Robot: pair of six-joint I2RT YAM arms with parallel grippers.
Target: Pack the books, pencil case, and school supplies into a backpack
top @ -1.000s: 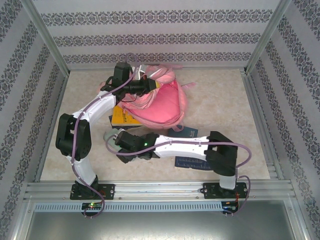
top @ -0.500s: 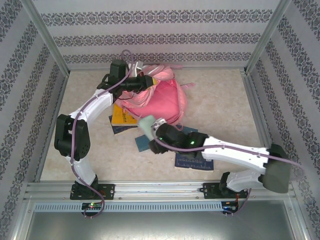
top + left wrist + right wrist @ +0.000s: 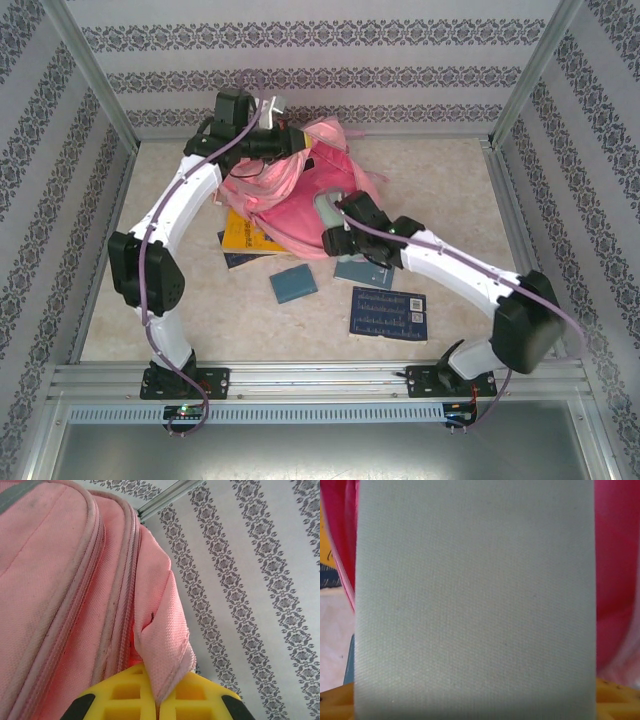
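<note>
The pink backpack (image 3: 300,195) lies at the back centre of the table. My left gripper (image 3: 290,145) is shut on its upper fabric edge (image 3: 162,645) and holds it lifted; the yellow fingers (image 3: 125,695) pinch the cloth. My right gripper (image 3: 335,222) is shut on the pale mint pencil case (image 3: 324,205), at the backpack's right side. In the right wrist view the pencil case (image 3: 475,600) stands between pink fabric (image 3: 620,580). A yellow book (image 3: 240,232) lies partly under the backpack, a teal-blue book (image 3: 293,284) in front of it, and a navy book (image 3: 388,314) to the right.
Another bluish book (image 3: 362,272) lies under my right forearm. Patterned walls and metal frame posts (image 3: 520,80) close in the table on three sides. A metal rail (image 3: 320,375) runs along the near edge by the arm bases.
My right arm has swung from the front left up to the backpack, carrying the pencil case. My left gripper has pulled the backpack's edge higher and farther back.
</note>
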